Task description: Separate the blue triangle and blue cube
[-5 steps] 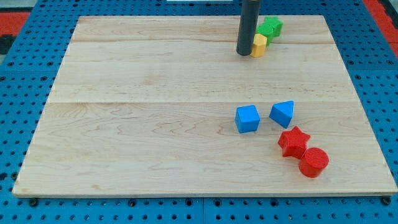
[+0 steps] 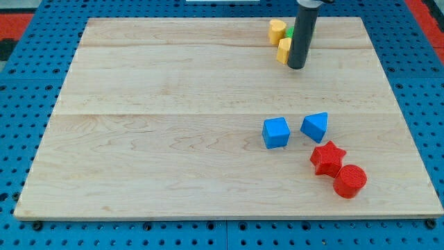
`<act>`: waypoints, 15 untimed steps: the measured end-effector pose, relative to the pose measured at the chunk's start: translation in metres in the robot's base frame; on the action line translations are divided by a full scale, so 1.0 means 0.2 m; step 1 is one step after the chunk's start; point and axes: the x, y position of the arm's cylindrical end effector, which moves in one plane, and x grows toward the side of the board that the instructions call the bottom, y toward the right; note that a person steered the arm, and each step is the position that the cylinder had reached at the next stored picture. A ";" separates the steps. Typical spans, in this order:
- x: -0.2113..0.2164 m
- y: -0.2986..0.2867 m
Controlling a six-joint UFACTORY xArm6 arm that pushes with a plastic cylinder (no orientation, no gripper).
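Note:
The blue cube sits on the wooden board right of centre. The blue triangle lies just to its right, with a small gap between them. My tip is near the view's top, far above both blue blocks. It touches or nearly touches a yellow block on its left.
A second yellow block lies above the first. A green block is mostly hidden behind the rod. A red star and a red cylinder lie below and right of the blue triangle.
My tip has moved right and slightly down, from the left of the yellow block to its right. A second yellow block now shows; the green block is now mostly hidden.

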 end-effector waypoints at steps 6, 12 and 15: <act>0.10 0.37; 0.72 0.86; 0.76 0.86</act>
